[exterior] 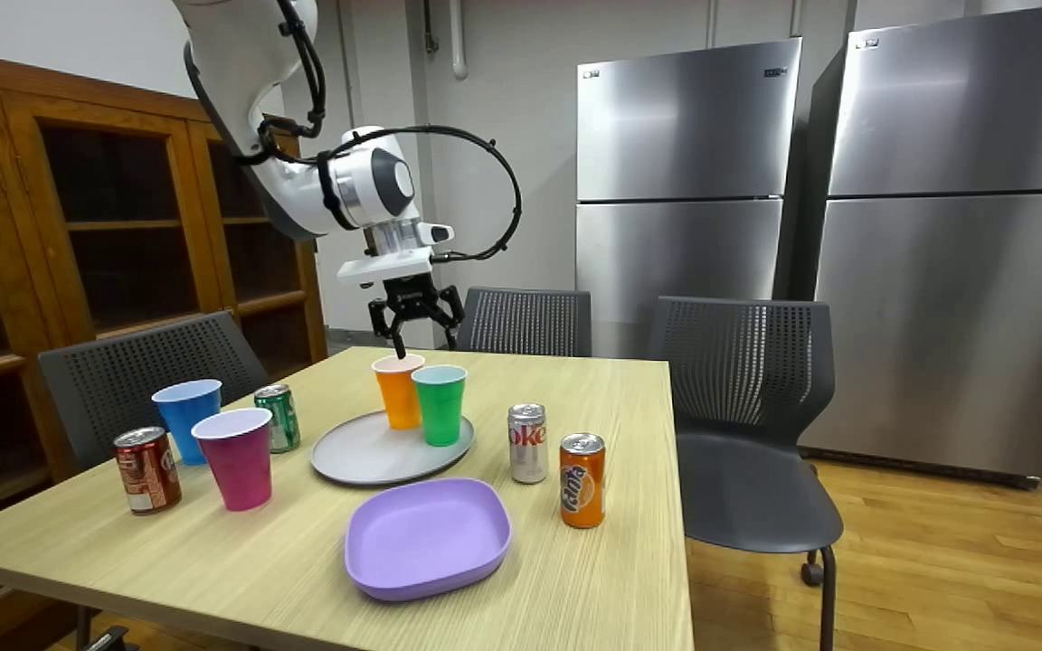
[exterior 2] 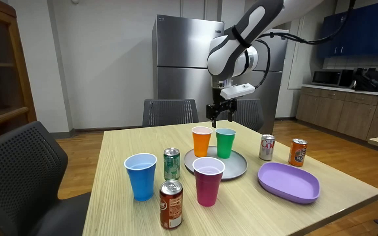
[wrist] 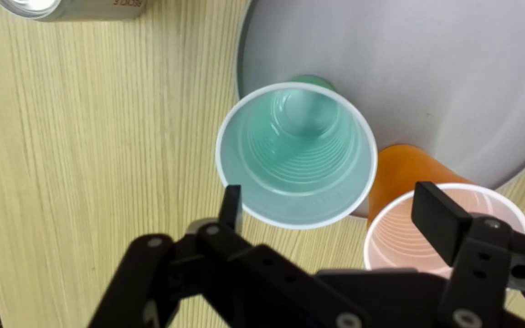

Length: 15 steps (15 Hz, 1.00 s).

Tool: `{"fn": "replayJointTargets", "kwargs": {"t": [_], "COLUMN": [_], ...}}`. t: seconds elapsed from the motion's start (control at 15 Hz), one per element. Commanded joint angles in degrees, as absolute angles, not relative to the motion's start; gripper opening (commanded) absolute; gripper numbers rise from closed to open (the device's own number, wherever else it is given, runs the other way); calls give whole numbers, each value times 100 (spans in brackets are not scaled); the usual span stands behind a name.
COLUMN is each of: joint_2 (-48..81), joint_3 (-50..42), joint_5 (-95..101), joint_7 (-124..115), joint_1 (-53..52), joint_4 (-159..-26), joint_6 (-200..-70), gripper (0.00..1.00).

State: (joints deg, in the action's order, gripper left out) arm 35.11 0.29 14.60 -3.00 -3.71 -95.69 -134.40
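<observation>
My gripper (wrist: 328,186) stands open in the wrist view, with its fingers wide apart and nothing gripped. Its tips hang close by the rims of two upright cups on a round grey plate (wrist: 463,59). The green cup (wrist: 299,150) lies ahead of the jaws; the left finger (wrist: 231,202) overlaps its rim in the picture. The right finger (wrist: 440,218) covers part of the orange cup (wrist: 394,173); whether it touches or reaches into it I cannot tell. In both exterior views the gripper (exterior: 426,351) is above and behind the orange cup (exterior: 401,398) and green cup (exterior: 442,411).
On the table (exterior: 611,579) stand a silver Coke can (exterior: 527,448), an orange Fanta can (exterior: 582,484), a purple plate (exterior: 428,533), a magenta cup (exterior 2: 208,188), a blue cup (exterior 2: 142,180), a green can (exterior 2: 172,165) and a brown-red can (exterior 2: 171,206). Chairs (exterior: 743,380) surround it.
</observation>
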Motion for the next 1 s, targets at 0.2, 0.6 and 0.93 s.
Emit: {"fn": "replayJointTargets", "kwargs": {"t": [0.2,0.6,0.93], "joint_2": [2673,2304,2294], "joint_3": [-154,-344,-500], "joint_5": [1268,1084,1001], "joint_7": [-257,-258,-257], "joint_1": [-235,36,230], "joint_4": [-10327,-10924,-11268], "joint_6": [-13686,-13901,-14046], "gripper": [100,100,100]}}
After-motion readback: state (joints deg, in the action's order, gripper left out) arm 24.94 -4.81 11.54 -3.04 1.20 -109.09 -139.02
